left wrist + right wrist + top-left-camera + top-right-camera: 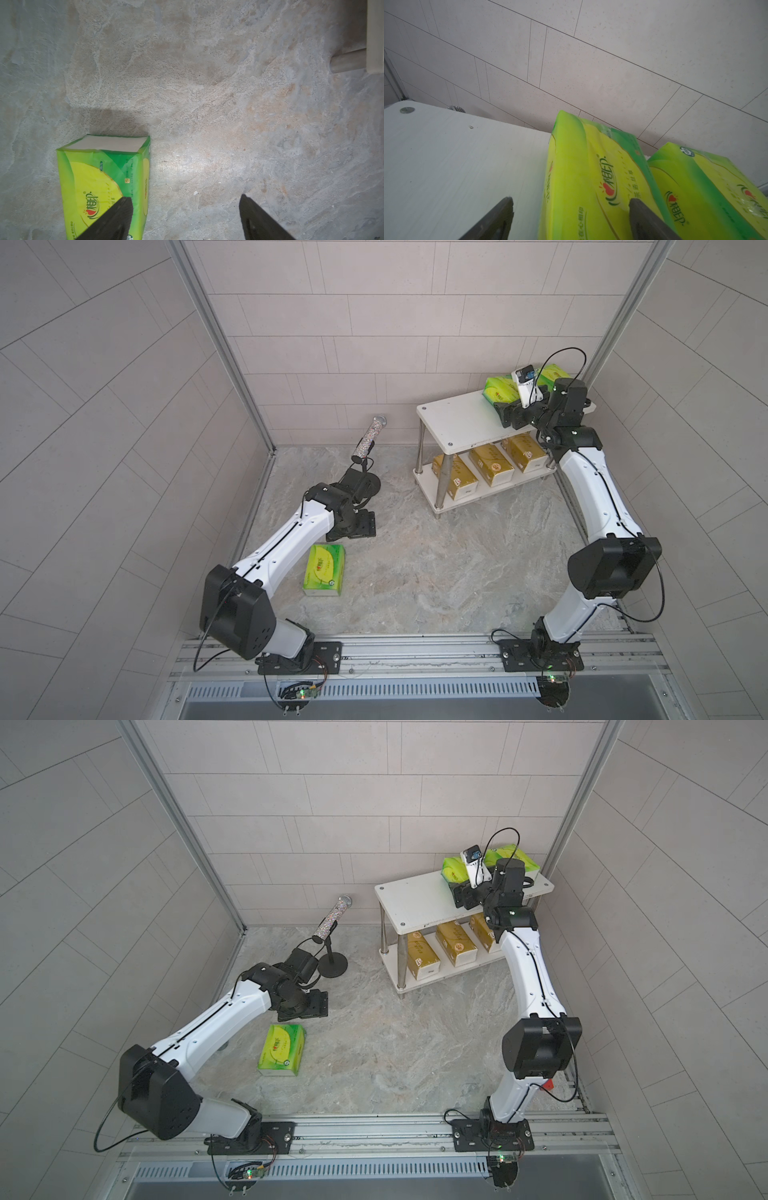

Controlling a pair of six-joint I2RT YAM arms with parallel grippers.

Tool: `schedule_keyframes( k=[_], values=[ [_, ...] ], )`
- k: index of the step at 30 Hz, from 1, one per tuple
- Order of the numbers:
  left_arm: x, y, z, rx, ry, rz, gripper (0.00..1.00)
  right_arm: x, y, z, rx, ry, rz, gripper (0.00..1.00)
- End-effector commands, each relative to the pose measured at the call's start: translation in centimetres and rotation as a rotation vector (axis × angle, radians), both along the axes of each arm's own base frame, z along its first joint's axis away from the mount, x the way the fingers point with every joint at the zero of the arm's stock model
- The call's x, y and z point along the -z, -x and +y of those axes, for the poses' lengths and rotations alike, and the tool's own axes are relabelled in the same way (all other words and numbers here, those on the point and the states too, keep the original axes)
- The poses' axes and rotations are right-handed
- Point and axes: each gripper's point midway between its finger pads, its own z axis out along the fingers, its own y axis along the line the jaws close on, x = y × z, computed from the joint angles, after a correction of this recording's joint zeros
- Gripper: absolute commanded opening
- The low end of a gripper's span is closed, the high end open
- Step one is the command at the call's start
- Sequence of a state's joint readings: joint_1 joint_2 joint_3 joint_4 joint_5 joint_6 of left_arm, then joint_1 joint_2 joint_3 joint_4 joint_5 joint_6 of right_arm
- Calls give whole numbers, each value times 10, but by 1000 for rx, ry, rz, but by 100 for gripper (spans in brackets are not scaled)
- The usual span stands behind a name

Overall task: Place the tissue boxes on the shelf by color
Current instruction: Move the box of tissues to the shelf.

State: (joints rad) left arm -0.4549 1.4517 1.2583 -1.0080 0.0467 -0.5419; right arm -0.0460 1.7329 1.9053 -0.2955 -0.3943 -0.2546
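Observation:
Two green tissue boxes (500, 389) (552, 373) lie on the top board of the white shelf (457, 418), at its right end. Three gold tissue boxes (492, 464) fill the lower tier. My right gripper (571, 200) is open over the left green box (591, 176). One finger is above the box's top and the other above the bare board (456, 155); neither presses it. A third green tissue box (325, 568) (99, 182) lies on the floor. My left gripper (186, 199) hangs open beside its end, with one finger over its edge.
A black-based stand with a glittery cylinder (370, 439) stands left of the shelf, just behind my left wrist. Tiled walls close in the back and both sides. The marble floor (436, 564) stretches between the arms.

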Motion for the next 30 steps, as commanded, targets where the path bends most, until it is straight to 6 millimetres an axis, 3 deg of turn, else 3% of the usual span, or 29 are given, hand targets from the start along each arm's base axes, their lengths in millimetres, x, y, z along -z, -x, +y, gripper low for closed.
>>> schedule_keyframes(
  k=[1, 14, 22, 26, 30],
  values=[
    [-6, 1, 2, 2, -18, -4, 88, -3, 9, -4, 35, -53, 16, 92],
    [-6, 1, 2, 0, -23, -5, 88, -61, 32, -8, 72, -127, -129, 96],
    [-10, 2, 6, -5, -40, -21, 88, -90, 56, -29, 208, -250, -168, 98],
    [-15, 2, 17, -17, -96, -34, 88, -74, 79, -34, 279, -393, -36, 99],
    [-23, 3, 32, -31, -172, -46, 89, -15, 111, -13, 267, -532, 208, 97]
  ],
)
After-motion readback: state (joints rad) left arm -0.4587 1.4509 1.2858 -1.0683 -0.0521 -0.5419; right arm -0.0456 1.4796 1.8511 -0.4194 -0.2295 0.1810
